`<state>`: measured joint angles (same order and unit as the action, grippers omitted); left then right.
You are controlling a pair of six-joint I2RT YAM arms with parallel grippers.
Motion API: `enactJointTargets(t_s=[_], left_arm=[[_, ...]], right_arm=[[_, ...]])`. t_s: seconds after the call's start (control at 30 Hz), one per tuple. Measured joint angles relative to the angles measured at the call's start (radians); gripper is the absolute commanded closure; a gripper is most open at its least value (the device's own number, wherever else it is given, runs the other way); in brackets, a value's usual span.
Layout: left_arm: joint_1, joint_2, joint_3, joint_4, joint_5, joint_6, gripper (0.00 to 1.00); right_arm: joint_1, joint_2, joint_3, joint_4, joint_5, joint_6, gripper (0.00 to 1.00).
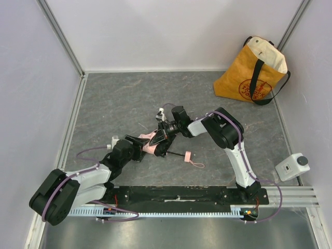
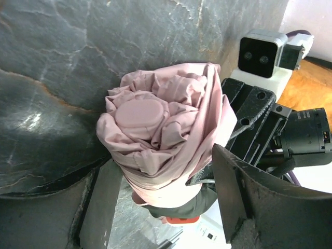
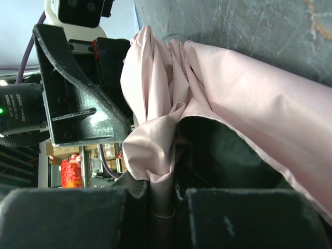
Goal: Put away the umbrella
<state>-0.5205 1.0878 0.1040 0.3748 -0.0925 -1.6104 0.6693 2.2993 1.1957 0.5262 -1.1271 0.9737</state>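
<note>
On the table (image 1: 114,104), left end effector (image 2: 161,199) is open around the rolled umbrella (image 2: 155,119); right end effector (image 3: 163,210) pinches its fabric.

Nothing is legible; the yellow tote bag (image 1: 233,83) carries a blurred red print (image 1: 252,89).

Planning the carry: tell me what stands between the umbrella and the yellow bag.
Nothing visible does. The umbrella, held by the right gripper, has only bare table between it and the bag in the far right corner.

pale pink umbrella (image 1: 151,145), canopy bunched, shaft extended
</note>
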Motion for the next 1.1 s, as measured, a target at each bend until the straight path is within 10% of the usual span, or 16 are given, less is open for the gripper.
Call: enactJointTargets(t_s=[0.37,0.63,0.8,1.1], left_arm=[[-0.037,0.034,-0.003,0.06,-0.063,0.025,0.26],[-0.039,0.101,0.003,0.125,-0.066,0.02,0.24],[-0.039,0.103,0.032,0.092,-0.069,0.031,0.45],[-0.037,0.124,0.043,0.088,-0.09,0.04,0.97]], right_arm=[[-0.005,0.015,0.0,0.069,-0.019,0.061,1.0],[-0.01,0.057,-0.129,0.521,0.027,0.414,1.0],[-0.008,0.057,-0.146,0.545,0.034,0.425,1.0],[-0.009,-0.008,0.017,-0.044,0.004,0.003,0.92]])
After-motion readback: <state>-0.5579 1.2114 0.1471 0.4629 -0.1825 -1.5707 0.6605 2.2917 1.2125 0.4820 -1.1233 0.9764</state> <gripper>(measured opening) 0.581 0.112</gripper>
